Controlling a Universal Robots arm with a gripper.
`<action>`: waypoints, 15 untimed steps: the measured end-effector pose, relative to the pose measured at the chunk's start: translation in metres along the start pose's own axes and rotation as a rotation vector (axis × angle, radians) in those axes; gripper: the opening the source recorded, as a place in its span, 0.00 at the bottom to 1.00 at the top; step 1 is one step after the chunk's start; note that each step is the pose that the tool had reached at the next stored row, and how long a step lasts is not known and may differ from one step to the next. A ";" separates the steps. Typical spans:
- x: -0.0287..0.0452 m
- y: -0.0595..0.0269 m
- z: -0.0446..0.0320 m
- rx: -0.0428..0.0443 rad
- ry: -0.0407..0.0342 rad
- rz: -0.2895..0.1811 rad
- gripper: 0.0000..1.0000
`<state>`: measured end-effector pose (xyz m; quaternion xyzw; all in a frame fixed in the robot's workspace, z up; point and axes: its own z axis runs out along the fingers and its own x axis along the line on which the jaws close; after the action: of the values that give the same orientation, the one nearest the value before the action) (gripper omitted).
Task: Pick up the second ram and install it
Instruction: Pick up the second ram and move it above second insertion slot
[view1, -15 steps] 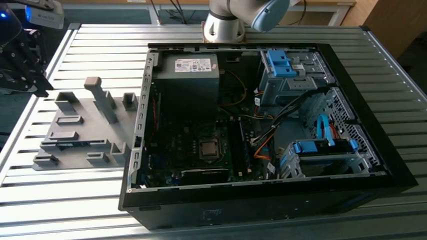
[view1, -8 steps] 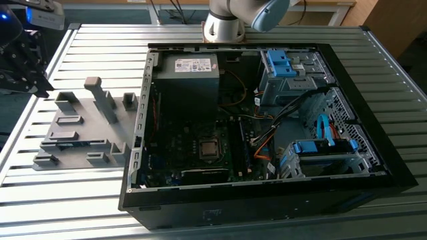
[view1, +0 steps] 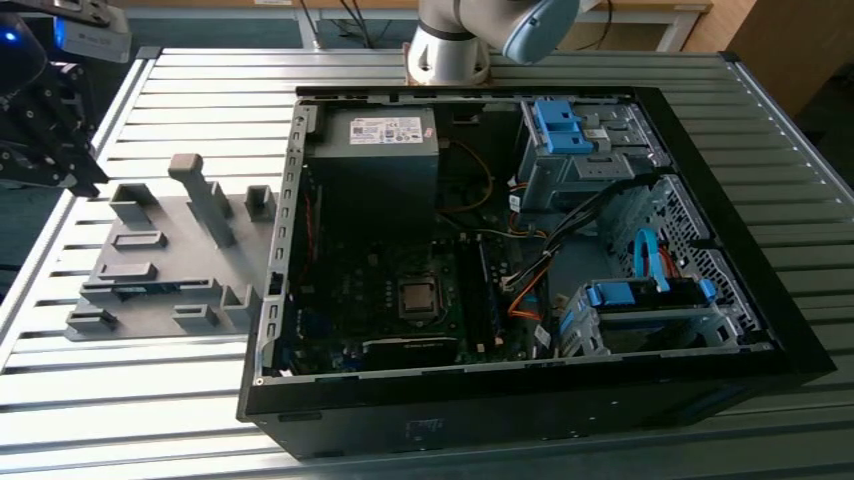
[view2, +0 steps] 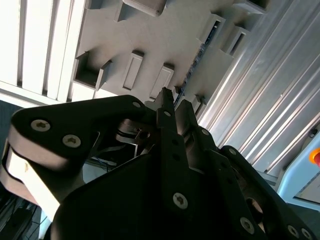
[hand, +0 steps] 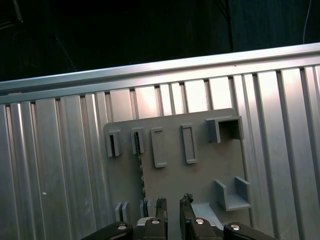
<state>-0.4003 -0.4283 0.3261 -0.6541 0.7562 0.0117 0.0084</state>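
The second ram (hand: 141, 181) is a thin dark stick standing on edge between small blocks of the grey holder plate (hand: 200, 175); it also shows in the second wrist view as the ram (view2: 198, 59) and in the exterior view as a dark strip (view1: 154, 287) near the plate's front. My gripper (hand: 173, 204) hangs above the plate, just beside the stick and apart from it. A narrow gap stands between its fingers (view2: 165, 102), and nothing is in it. In the exterior view the gripper (view1: 67, 170) is at the far left.
An open black computer case (view1: 534, 400) lies on the slatted metal table (view1: 160, 420), on the exterior view's right of the holder plate (view1: 174, 215). The plate carries several upright grey blocks. The arm's base (view1: 447, 50) stands behind the case.
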 end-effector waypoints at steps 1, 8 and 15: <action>0.0001 0.0000 0.0003 0.0000 0.0000 0.000 0.25; 0.0049 -0.0007 0.0067 -0.0005 0.0003 -0.003 0.25; 0.0136 -0.0019 0.0180 -0.0085 0.0014 -0.023 0.25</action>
<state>-0.4003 -0.4415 0.3077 -0.6627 0.7487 0.0144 0.0052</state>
